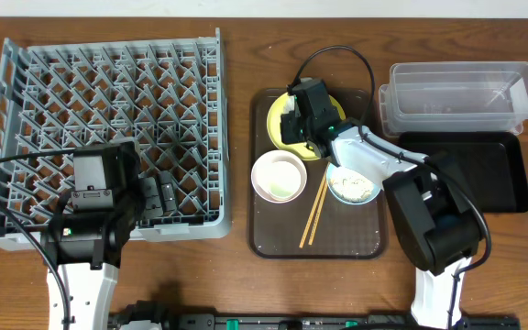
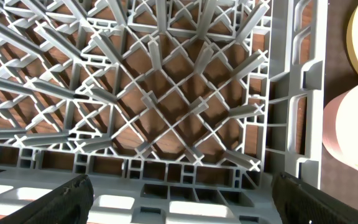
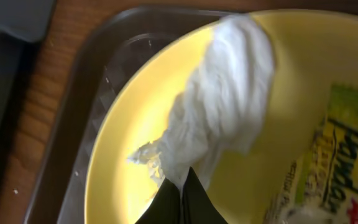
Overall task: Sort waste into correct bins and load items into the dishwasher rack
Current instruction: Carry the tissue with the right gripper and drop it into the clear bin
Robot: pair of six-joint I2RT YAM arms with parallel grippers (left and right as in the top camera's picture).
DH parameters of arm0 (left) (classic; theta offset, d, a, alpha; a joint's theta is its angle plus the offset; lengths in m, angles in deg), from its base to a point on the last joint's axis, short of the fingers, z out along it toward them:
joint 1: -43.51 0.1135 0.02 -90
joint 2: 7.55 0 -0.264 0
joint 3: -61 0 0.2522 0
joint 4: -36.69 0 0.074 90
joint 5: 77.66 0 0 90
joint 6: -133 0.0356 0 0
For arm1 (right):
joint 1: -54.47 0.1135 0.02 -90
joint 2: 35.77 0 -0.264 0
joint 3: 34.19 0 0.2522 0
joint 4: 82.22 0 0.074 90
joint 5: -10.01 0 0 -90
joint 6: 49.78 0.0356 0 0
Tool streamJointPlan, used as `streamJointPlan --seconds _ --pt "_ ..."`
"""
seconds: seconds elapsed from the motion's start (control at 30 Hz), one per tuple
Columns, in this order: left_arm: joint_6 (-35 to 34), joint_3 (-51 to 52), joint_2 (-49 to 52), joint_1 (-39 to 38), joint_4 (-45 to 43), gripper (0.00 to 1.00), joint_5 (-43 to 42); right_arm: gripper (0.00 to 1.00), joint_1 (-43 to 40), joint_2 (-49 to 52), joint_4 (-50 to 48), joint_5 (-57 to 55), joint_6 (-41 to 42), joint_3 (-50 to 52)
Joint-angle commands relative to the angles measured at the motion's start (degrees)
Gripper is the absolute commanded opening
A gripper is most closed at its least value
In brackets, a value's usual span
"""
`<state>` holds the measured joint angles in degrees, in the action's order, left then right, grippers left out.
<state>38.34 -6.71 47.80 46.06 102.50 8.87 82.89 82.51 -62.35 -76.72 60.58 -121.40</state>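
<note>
My right gripper (image 1: pixel 299 117) hovers over the round yellow plate (image 1: pixel 278 115) on the brown serving tray. In the right wrist view its fingers (image 3: pixel 182 193) are shut on a crumpled white paper napkin (image 3: pixel 222 106) above the plate (image 3: pixel 129 124). The green-and-orange wrapper (image 3: pixel 334 162) lies on the plate beside it. A white bowl (image 1: pixel 279 176), a light blue bowl (image 1: pixel 352 186) holding rice and the wooden chopsticks (image 1: pixel 314 213) are on the tray. My left gripper (image 2: pixel 179 202) is open and empty over the front right corner of the grey rack (image 1: pixel 108 101).
The brown serving tray (image 1: pixel 266 240) sits at the centre. The clear tub (image 1: pixel 461 92) is at the back right, with the black tray (image 1: pixel 498 174) in front of it. The rack's pegs (image 2: pixel 166 106) fill the left wrist view.
</note>
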Motion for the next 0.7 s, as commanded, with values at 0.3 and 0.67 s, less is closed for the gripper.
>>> streamJointPlan --seconds 0.3,0.67 --pt "-0.3 -1.3 0.0 -0.1 -0.1 0.93 0.1 0.01 -8.8 -23.1 13.8 -9.5 -2.4 -1.1" --pt "-0.3 -1.3 0.0 -0.1 -0.1 0.93 0.0 0.05 -24.2 -25.7 24.6 -13.6 0.7 -0.7"
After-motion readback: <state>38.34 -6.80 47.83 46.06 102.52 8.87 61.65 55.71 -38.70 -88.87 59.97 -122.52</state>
